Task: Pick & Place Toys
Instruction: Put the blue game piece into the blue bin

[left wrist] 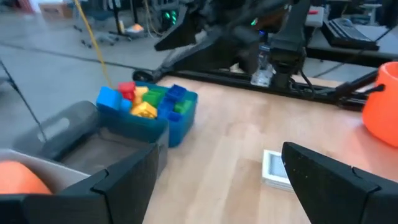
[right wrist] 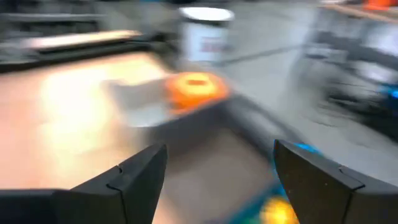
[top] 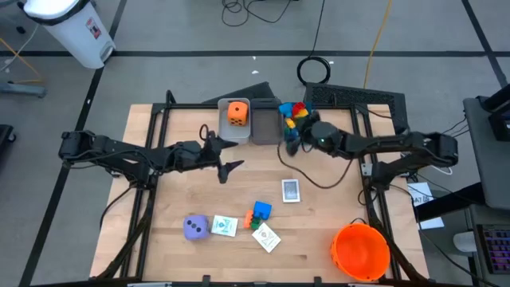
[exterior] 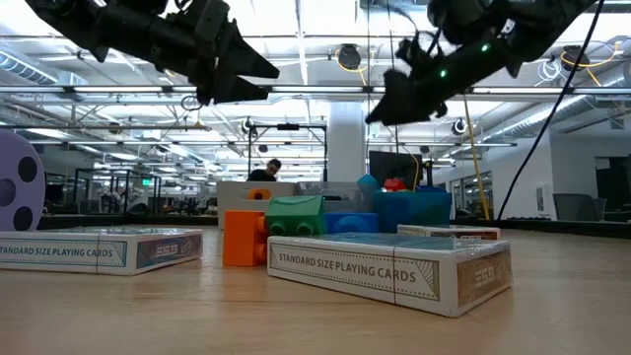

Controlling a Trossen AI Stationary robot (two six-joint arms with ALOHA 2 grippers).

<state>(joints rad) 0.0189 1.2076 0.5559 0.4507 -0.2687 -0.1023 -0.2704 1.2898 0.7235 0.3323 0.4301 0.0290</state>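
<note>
The orange die (top: 237, 112) lies in a grey bin (top: 237, 125) at the table's far side. Beside it stand a second grey bin (top: 263, 126) and a blue bin (top: 293, 113) filled with coloured blocks. The purple die (top: 196, 227), three card packs (top: 291, 190) (top: 225, 226) (top: 267, 237) and a few blocks (top: 259, 212) lie on the near half of the table. My left gripper (top: 221, 153) is open and empty, in the air just near of the orange die's bin. My right gripper (top: 291, 146) is open and empty, in the air at the blue bin's near side.
The big orange bucket (top: 360, 251) stands at the near right corner. A black frame (top: 151, 143) runs along the table's left, far and right sides. Bare wood lies between the bins and the loose toys. A cable (top: 319, 179) trails from the right arm across the table.
</note>
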